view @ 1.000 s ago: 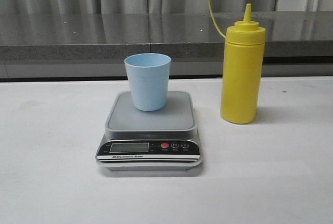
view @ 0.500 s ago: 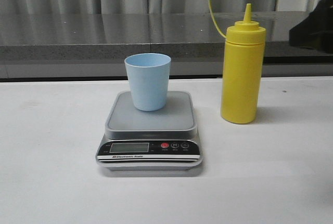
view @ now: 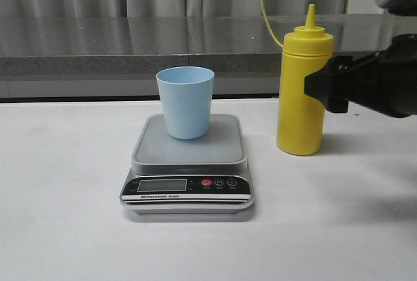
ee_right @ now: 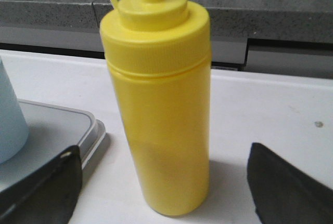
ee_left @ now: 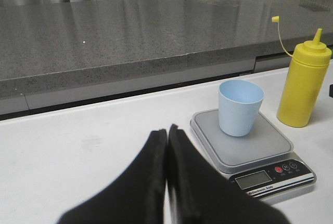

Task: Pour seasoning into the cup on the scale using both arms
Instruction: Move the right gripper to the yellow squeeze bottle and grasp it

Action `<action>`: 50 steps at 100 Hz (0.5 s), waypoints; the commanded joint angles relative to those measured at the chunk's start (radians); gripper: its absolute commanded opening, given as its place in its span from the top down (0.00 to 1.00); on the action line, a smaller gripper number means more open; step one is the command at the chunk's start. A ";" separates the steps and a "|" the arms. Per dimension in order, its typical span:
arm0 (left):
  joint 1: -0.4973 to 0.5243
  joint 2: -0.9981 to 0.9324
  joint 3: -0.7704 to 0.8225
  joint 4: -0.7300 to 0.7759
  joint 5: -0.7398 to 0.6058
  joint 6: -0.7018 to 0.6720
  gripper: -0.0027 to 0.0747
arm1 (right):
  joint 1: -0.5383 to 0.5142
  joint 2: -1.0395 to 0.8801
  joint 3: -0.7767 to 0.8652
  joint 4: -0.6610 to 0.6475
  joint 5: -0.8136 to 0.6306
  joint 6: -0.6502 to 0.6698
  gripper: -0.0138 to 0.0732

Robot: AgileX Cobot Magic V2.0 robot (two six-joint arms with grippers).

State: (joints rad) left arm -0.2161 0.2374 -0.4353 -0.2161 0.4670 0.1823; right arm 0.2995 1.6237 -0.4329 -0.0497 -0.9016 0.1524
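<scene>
The tall yellow plastic squeeze bottle (view: 301, 92) stands upright on the white table (view: 65, 229) just to the right of the flat grey digital scale (view: 187, 163), its pointed nozzle uncapped and the small cap dangling on its tether; the right gripper (ee_right: 161, 182) has its black fingers (ee_right: 283, 187) spread wide to either side of the bottle without touching it. The risk, as I judge it, is a finger nudging the tall, narrow bottle before the jaws close, tipping it toward the scale, or a hard squeeze pushing seasoning out of the open nozzle. The small pale blue tapered plastic cup (view: 186, 102) sits on the scale's platform and could be knocked off. The left gripper (ee_left: 166, 182), well left of the scale, has its fingers pressed together, empty. Count: one bottle, one cup, one scale, two grippers
</scene>
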 commanded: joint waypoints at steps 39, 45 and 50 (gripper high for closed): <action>0.004 0.010 -0.024 -0.011 -0.067 -0.008 0.99 | -0.001 0.140 -0.206 -0.038 -0.080 0.048 0.09; 0.004 0.010 -0.024 -0.011 -0.067 -0.008 0.99 | -0.001 0.154 -0.225 -0.037 -0.080 0.048 0.09; 0.004 0.010 -0.024 -0.011 -0.067 -0.008 0.99 | -0.001 0.166 -0.243 -0.037 -0.081 0.048 0.09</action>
State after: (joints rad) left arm -0.2161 0.2374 -0.4353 -0.2161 0.4676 0.1823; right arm 0.2995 1.8112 -0.6290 -0.0753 -0.9055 0.1971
